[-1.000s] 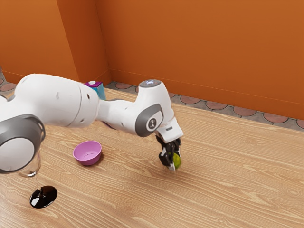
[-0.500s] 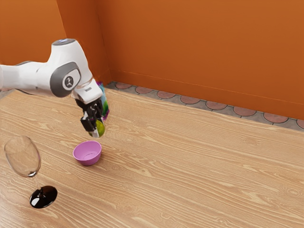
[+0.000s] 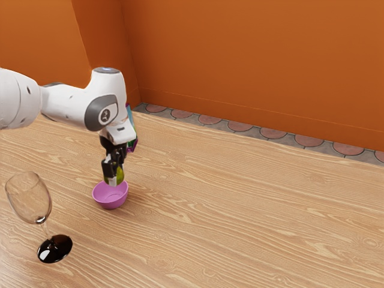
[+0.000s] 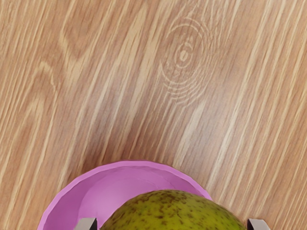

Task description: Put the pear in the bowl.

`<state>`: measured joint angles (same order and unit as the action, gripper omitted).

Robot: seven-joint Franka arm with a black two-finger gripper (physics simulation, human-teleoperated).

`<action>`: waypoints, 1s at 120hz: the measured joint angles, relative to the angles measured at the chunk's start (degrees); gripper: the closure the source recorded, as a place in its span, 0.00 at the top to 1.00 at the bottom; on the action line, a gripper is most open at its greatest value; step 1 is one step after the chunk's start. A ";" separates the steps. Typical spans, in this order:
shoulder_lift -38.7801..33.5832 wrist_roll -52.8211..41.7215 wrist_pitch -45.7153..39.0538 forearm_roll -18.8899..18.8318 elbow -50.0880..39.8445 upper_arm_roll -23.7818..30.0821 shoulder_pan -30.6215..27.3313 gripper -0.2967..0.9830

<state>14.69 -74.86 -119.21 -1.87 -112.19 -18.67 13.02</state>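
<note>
Orange walls (image 3: 252,60) behind, the claw (image 3: 116,179) grips 1 pear (image 3: 120,175), partly hiding 1 bowl (image 3: 110,201).

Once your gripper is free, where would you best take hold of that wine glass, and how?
I'd probably close on the thin stem, coming in level from the side where the pink bowl sits. The wine glass stands upright on its dark foot, leaving the stem exposed, while the wider cup above would likely obstruct a reach from straight overhead.

Speckled green pear (image 4: 168,213) held over upright pink bowl (image 3: 110,201), perhaps dipping past rim
</note>
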 joint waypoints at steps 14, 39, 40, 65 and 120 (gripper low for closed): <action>2.51 -0.19 0.30 0.08 1.66 -0.71 -0.56 0.36; 3.52 -0.47 1.11 0.80 2.03 -0.82 -0.88 0.56; 3.51 -0.48 1.16 0.83 2.03 -0.82 -0.88 0.57; 1.23 -0.76 1.85 1.20 1.76 -0.84 -0.48 0.69; -19.31 6.26 20.77 0.48 14.32 0.97 6.46 0.76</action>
<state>-4.61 -68.60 -98.44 -1.38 -97.87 -17.70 19.48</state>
